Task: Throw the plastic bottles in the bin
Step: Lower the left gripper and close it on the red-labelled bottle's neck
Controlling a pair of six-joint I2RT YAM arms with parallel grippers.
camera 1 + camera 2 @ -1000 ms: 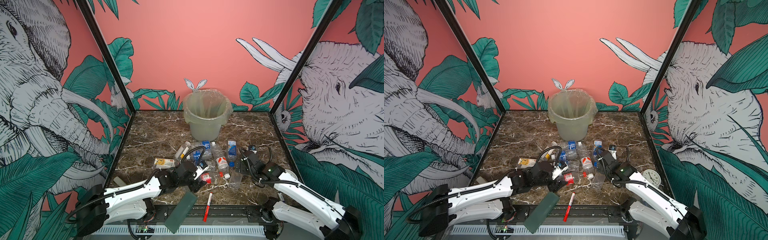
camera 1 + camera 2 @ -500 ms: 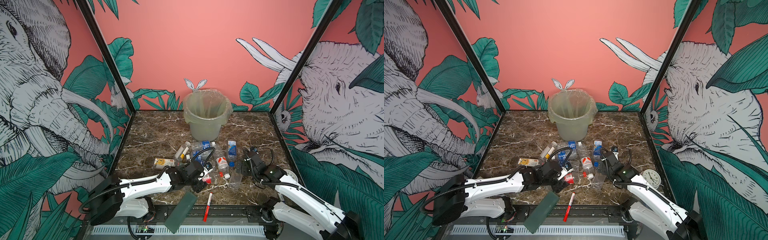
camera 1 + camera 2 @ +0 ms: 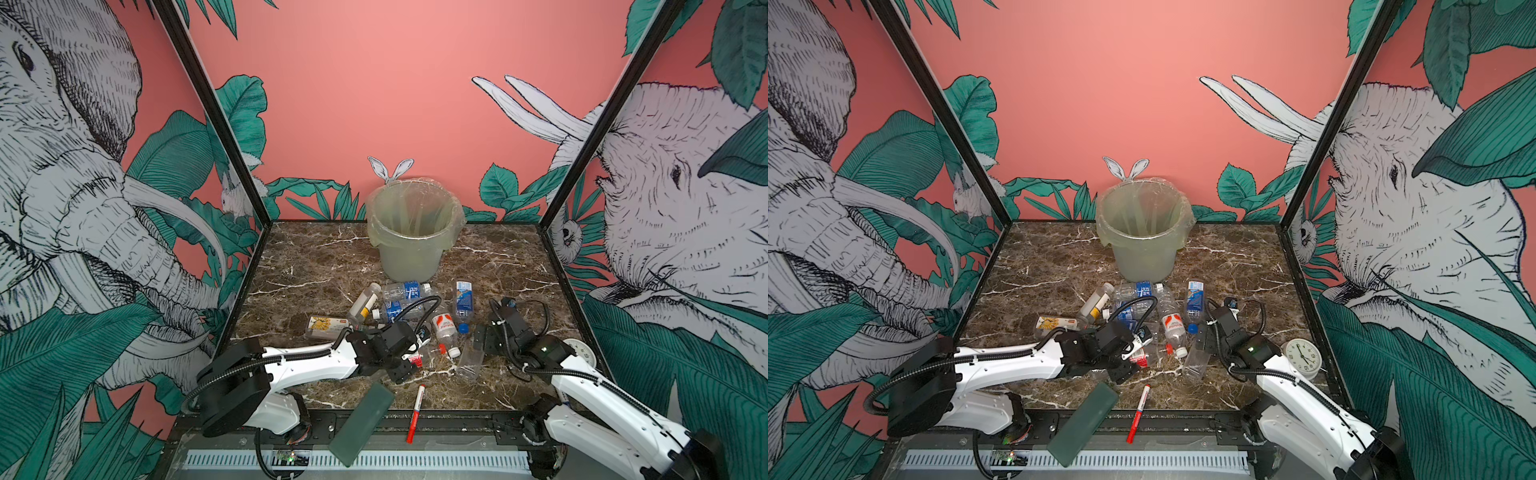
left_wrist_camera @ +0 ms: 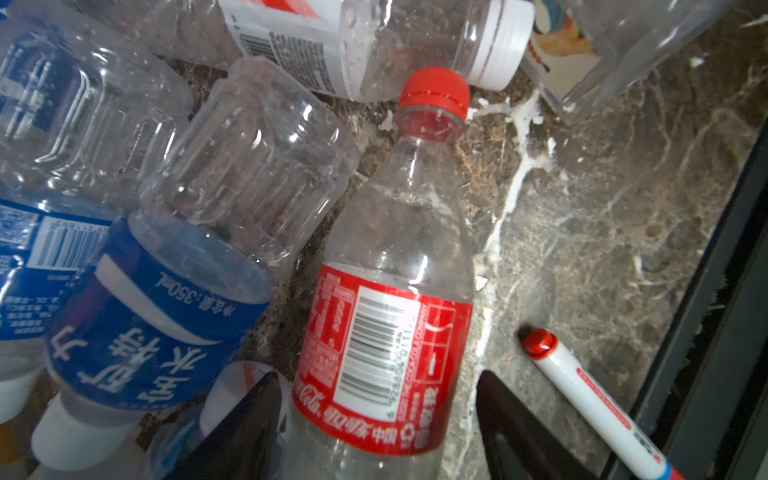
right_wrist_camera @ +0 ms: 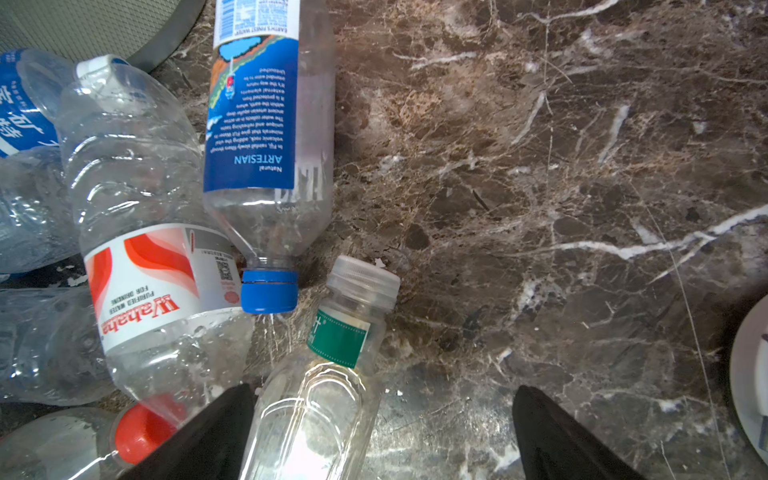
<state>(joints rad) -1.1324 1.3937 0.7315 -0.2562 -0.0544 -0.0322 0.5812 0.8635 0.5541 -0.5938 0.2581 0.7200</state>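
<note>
Several plastic bottles [image 3: 409,303] lie in a heap in front of the bin [image 3: 413,232] [image 3: 1144,237], which stands upright at the back. My left gripper [image 3: 409,358] [image 4: 378,419] is low at the heap's near edge. It is open, with a red-labelled, red-capped bottle [image 4: 386,291] lying between its fingers; a gap shows beside one finger. My right gripper [image 3: 494,347] [image 5: 382,399] is wide open over the marble. A clear bottle with a green label [image 5: 328,386] [image 3: 471,359] lies just inside one finger.
A red-and-white marker pen [image 3: 415,411] [image 4: 590,399] and a dark green slab [image 3: 361,419] lie at the table's front edge. A white clock [image 3: 1304,357] stands by the right arm. A yellow-labelled bottle [image 3: 326,326] lies left of the heap.
The left arm has come down, and its gripper now sits over the red-labelled bottle. The right gripper has come down a little towards the clear bottle.
</note>
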